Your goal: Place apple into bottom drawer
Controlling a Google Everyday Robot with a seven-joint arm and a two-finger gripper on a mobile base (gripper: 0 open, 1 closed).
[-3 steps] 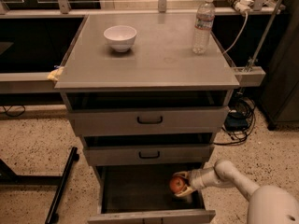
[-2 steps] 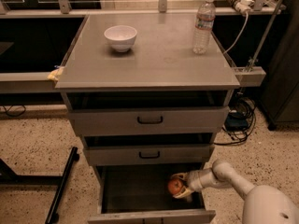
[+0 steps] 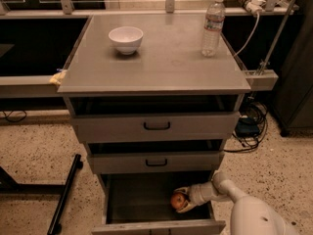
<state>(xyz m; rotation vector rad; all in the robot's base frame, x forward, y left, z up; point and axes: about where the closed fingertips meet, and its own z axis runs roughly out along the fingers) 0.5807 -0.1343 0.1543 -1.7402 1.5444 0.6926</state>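
The red-orange apple [image 3: 177, 200] is inside the open bottom drawer [image 3: 137, 199], low over the right side of its dark tray. My gripper [image 3: 181, 200] reaches into the drawer from the right. Its white fingers [image 3: 183, 191] sit above and below the apple and are closed on it. The white arm [image 3: 230, 192] runs from the lower right corner across the drawer's right wall. I cannot tell whether the apple touches the tray floor.
Two shallower drawers with black handles [image 3: 157, 126] sit above and are slightly open. On the cabinet top stand a white bowl [image 3: 126, 38] and a water bottle [image 3: 213, 26]. A black stand leg [image 3: 63, 195] lies on the floor at left, and cables [image 3: 249, 126] at right.
The gripper with the apple has moved a little left and lower in the bottom drawer. Nothing else has moved.
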